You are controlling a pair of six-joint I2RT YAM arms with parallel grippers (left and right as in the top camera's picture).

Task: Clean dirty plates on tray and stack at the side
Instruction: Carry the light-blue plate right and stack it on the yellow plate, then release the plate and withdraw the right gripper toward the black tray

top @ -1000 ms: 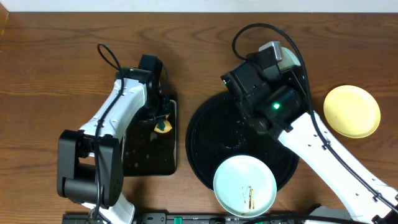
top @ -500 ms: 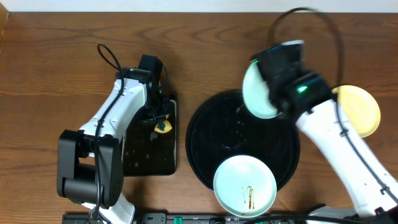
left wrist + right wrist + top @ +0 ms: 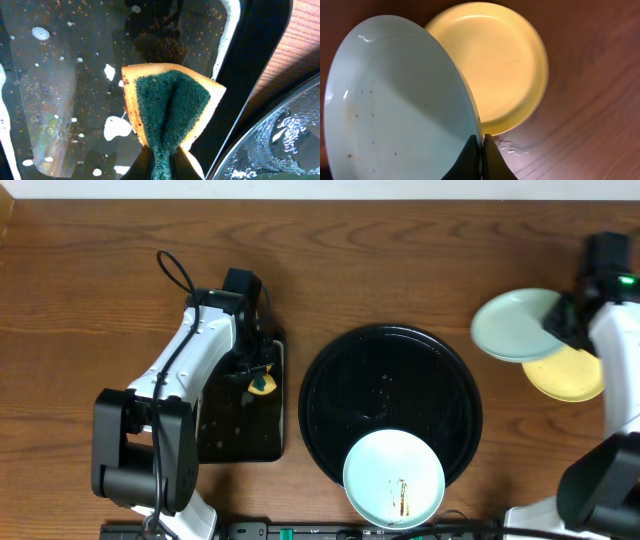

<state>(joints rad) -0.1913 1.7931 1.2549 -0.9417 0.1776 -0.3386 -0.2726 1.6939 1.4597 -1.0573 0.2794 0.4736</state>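
Plate (image 3: 400, 100), pale blue and flecked with a few brown specks, is pinched by its rim in my right pincer (image 3: 481, 139), the jaws closed tight on the edge, and is raised off the wooden table (image 3: 590, 100). Just beyond that pincer and below it lies the yellow plate (image 3: 505, 65), flat on the wood and partly overlapped by the blue one when seen from overhead. Well away, toward my left pincer (image 3: 162, 157), sits the round black tray (image 3: 330, 380) with a second blue plate (image 3: 394, 478), streaked brown, at its near edge. My left pincer is clamped on a folded yellow-and-green sponge (image 3: 170, 110) over the wet rectangular black tray (image 3: 60, 100).
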